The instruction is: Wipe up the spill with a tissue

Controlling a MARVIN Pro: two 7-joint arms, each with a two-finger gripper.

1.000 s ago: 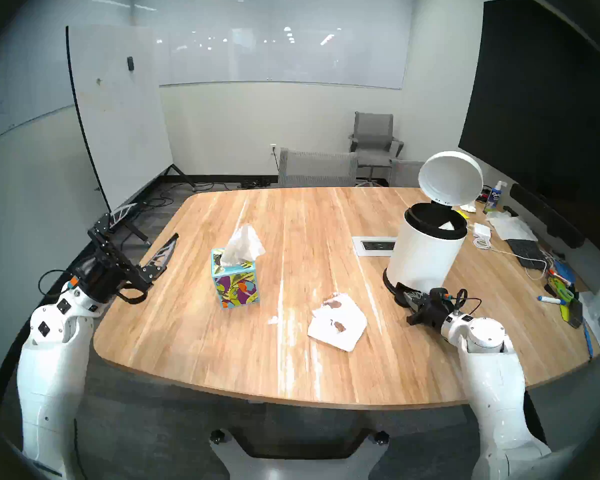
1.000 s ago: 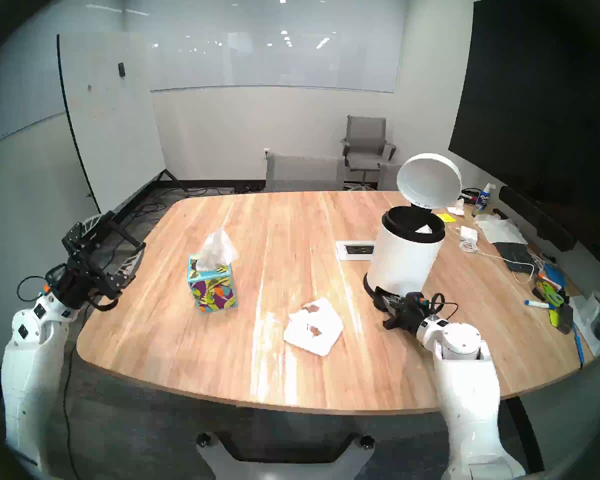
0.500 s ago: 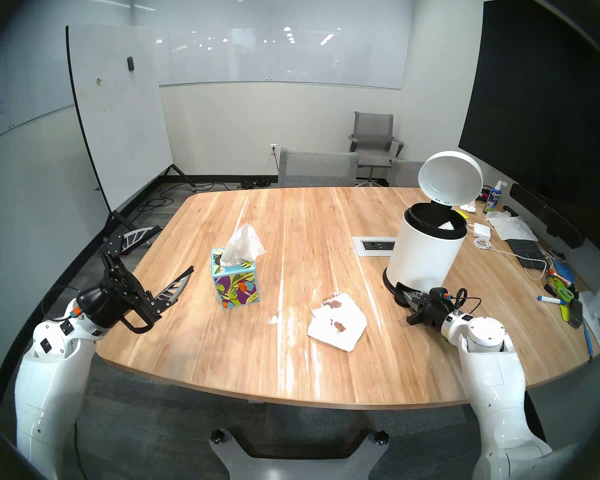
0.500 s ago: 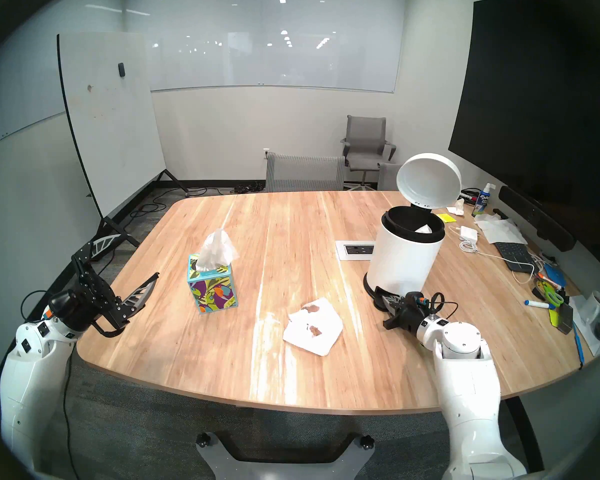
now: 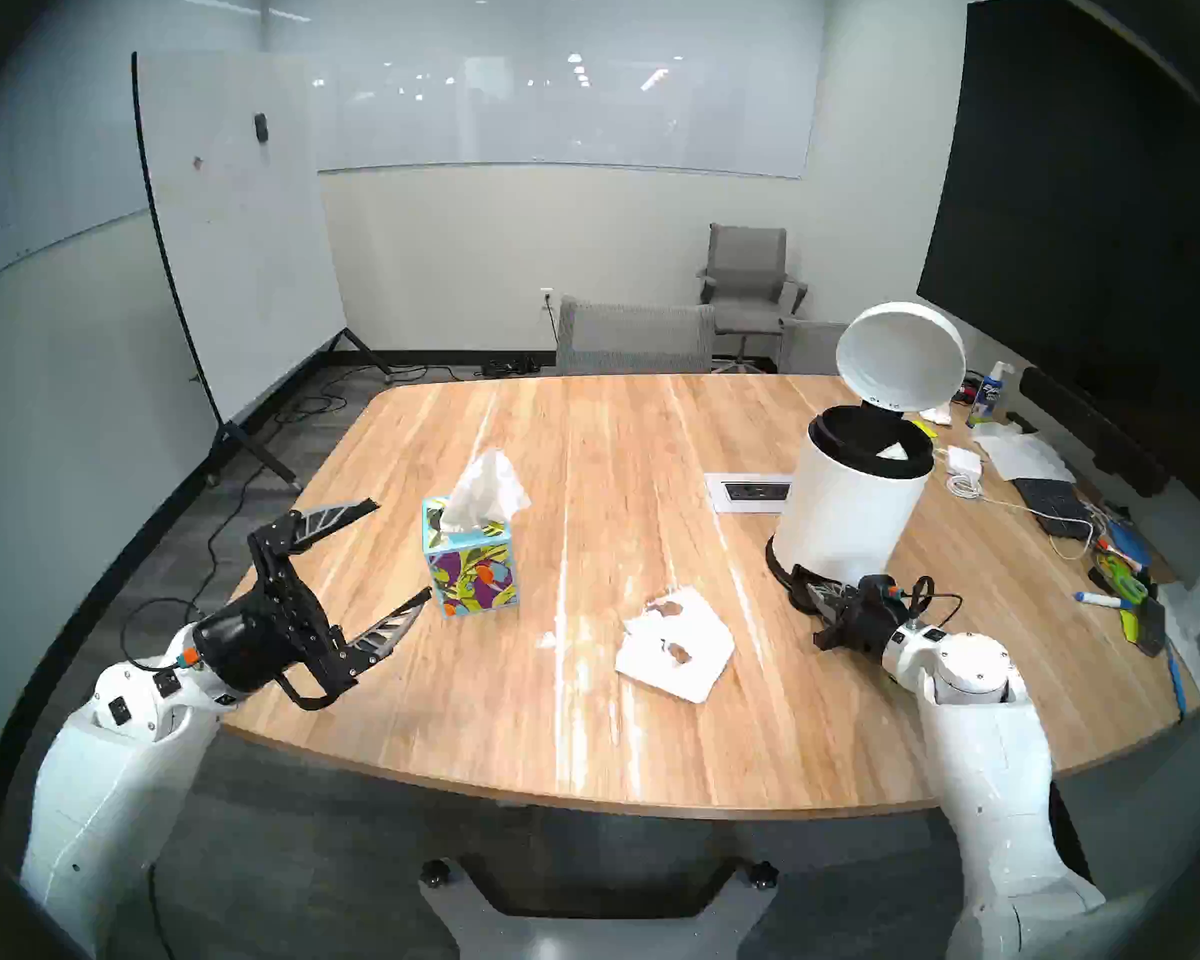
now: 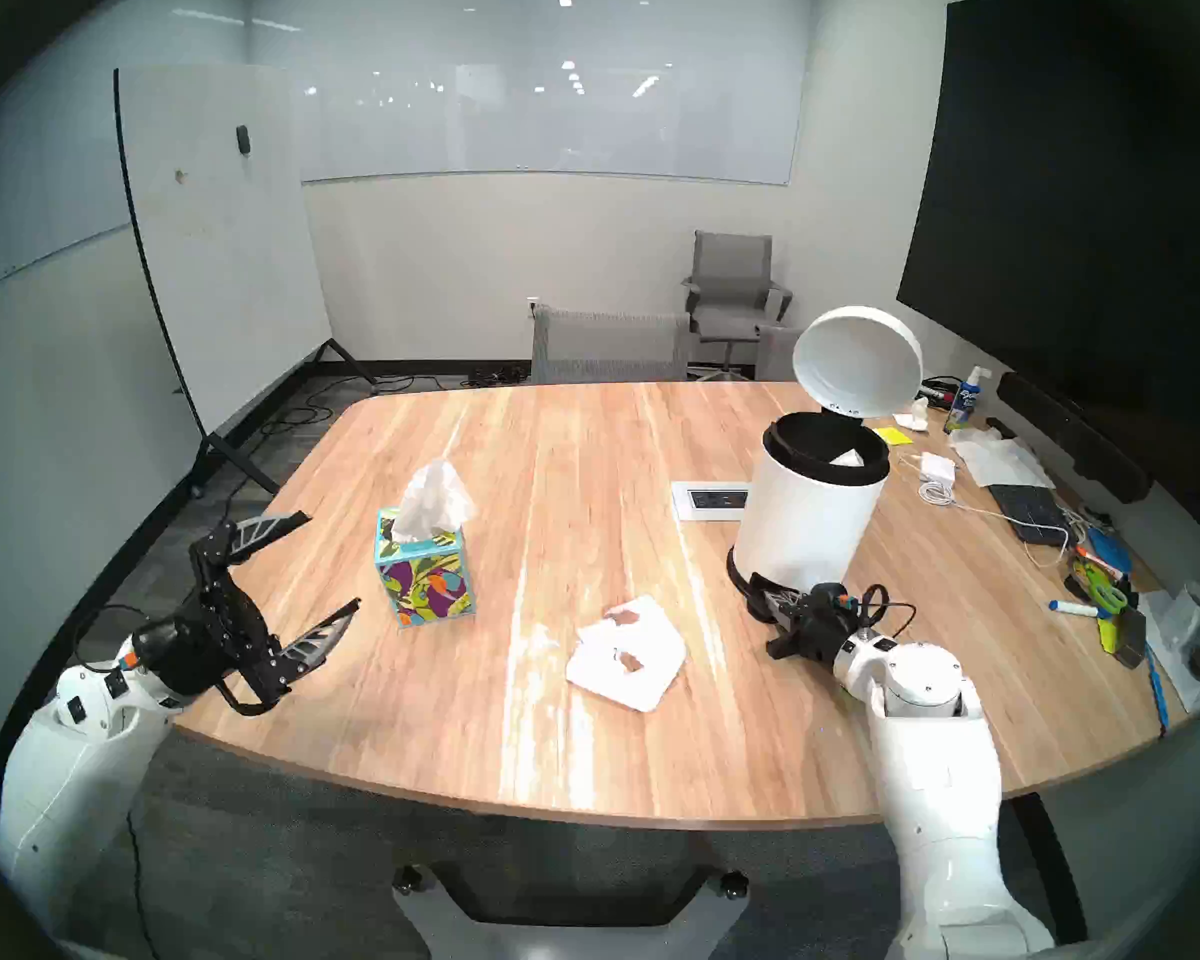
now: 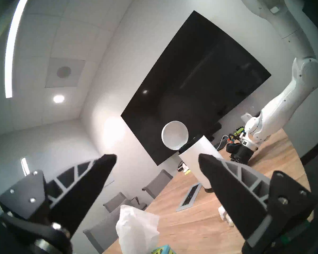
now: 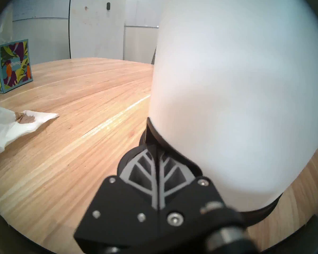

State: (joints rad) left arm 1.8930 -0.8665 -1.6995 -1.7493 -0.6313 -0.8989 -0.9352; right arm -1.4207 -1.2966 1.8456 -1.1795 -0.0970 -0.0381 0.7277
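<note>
Left claw: the left claw (image 5: 403, 550) is held above the left part of the counter (image 5: 445, 723), just beside the tissue box (image 5: 470, 565); its two fingers (image 7: 99, 167) are spread wide apart and nothing is held between them.
Right claw: the right claw (image 5: 815, 591) is lowered at the foot of the white bin (image 5: 853, 505); its fingers (image 8: 158, 167) are pressed together, and the tips are placed on the black pedal (image 8: 151, 138) at the bin base.
Bin: it is seen upright on the counter with its lid (image 5: 900, 356) raised.
Tissue box: a white tissue (image 5: 486, 484) is seen standing out of its top.
Used tissue: a flat white tissue (image 5: 677, 643) with brown stains is laid on the counter between the box and the bin.
Spill: a small pale blot (image 5: 547, 638) is seen on the wood, near the left edge of the used tissue and not touching it.
</note>
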